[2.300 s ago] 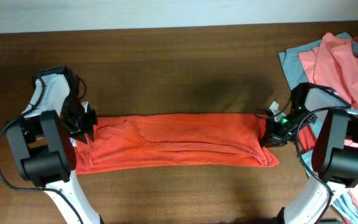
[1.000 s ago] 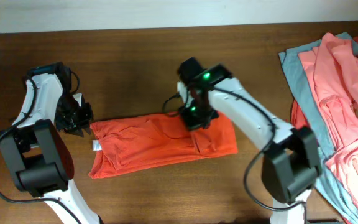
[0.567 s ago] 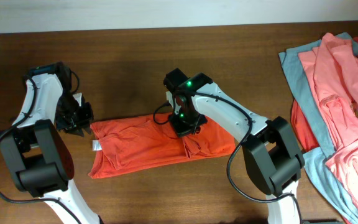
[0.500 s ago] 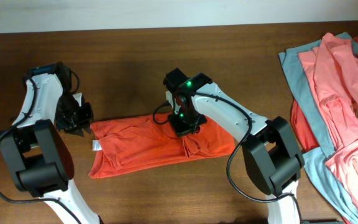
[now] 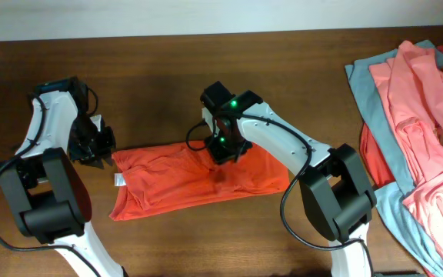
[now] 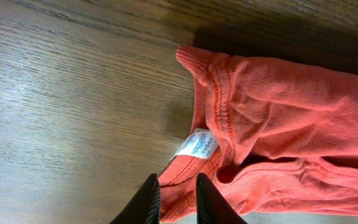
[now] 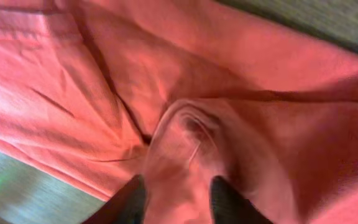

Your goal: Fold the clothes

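The orange-red T-shirt [image 5: 175, 181] lies folded over as a short band at the table's middle left. It also fills the right wrist view [image 7: 229, 74] and shows in the left wrist view [image 6: 272, 106], with its white label [image 6: 196, 144] out. My left gripper [image 5: 97, 154] is at the shirt's left end; its fingers [image 6: 178, 202] are close together and hold nothing. My right gripper [image 5: 223, 150] is over the shirt's upper middle. Its fingers [image 7: 178, 199] are part open over a bunched fold of fabric. No white lettering shows.
A pile of salmon-pink shirts [image 5: 414, 100] on a teal-grey one [image 5: 364, 85] lies at the table's right edge. A pale wall strip [image 5: 206, 15] borders the wooden table [image 5: 206, 69] at the back.
My right gripper carried the shirt's right end leftward over the shirt, shortening it by about a third. In the last half second it shifted slightly up-left and the bunch under it flattened. The left gripper stayed put.
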You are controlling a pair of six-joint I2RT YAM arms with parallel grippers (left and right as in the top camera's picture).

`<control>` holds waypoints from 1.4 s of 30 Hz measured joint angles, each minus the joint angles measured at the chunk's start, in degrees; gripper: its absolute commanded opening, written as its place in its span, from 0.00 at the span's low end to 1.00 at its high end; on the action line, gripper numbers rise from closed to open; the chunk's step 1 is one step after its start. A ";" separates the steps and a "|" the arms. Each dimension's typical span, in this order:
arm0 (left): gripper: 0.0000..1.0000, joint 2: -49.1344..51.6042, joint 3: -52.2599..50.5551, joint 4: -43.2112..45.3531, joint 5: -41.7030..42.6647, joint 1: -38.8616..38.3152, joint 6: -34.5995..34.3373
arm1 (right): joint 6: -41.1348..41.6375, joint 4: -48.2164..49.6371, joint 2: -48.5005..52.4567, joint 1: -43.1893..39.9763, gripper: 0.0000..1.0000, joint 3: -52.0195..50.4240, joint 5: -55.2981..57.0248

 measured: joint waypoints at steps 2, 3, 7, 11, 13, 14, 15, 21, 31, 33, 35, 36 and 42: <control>0.20 0.00 0.00 0.00 0.00 0.00 0.00 | -0.98 0.33 0.00 0.00 0.54 0.00 0.04; 0.20 0.00 0.00 0.00 0.00 0.00 0.00 | -1.44 0.55 0.00 0.00 0.55 0.00 0.09; 0.20 0.00 0.00 0.00 0.02 0.00 0.00 | -1.79 -1.44 0.00 -0.81 0.56 0.44 1.99; 0.20 0.00 0.00 0.00 0.00 -0.02 0.00 | -1.84 -6.93 -0.74 -3.37 0.56 3.19 4.11; 0.21 0.00 0.00 0.00 0.02 0.00 0.00 | -1.79 -9.66 -2.40 -4.37 0.55 3.52 4.74; 0.20 0.00 0.00 0.02 0.00 0.00 0.00 | -1.81 -10.62 -2.89 -4.57 0.56 3.67 4.79; 0.21 0.00 0.00 0.00 0.00 0.00 0.00 | -1.79 -11.67 -3.50 -4.66 0.55 3.85 4.74; 0.21 0.00 0.00 0.00 0.02 0.00 0.00 | -1.86 -11.23 -3.89 -3.67 0.59 3.21 4.50; 0.21 0.00 0.00 0.04 0.02 0.00 0.00 | -1.99 2.16 -3.89 -2.32 0.34 -8.13 4.52; 0.20 0.00 0.00 0.00 0.00 0.00 0.00 | -1.64 3.74 -3.89 -2.32 0.18 -8.74 4.55; 0.20 0.00 0.00 0.00 0.02 0.00 0.00 | -1.62 4.63 -3.89 -2.32 0.04 -8.98 4.55; 0.21 0.00 0.00 0.02 0.02 0.00 0.00 | -1.25 5.03 -3.89 -2.32 0.04 -9.01 4.76; 0.21 0.00 0.00 0.02 0.02 0.00 0.00 | 0.63 15.08 -3.89 -2.32 0.16 -9.16 9.86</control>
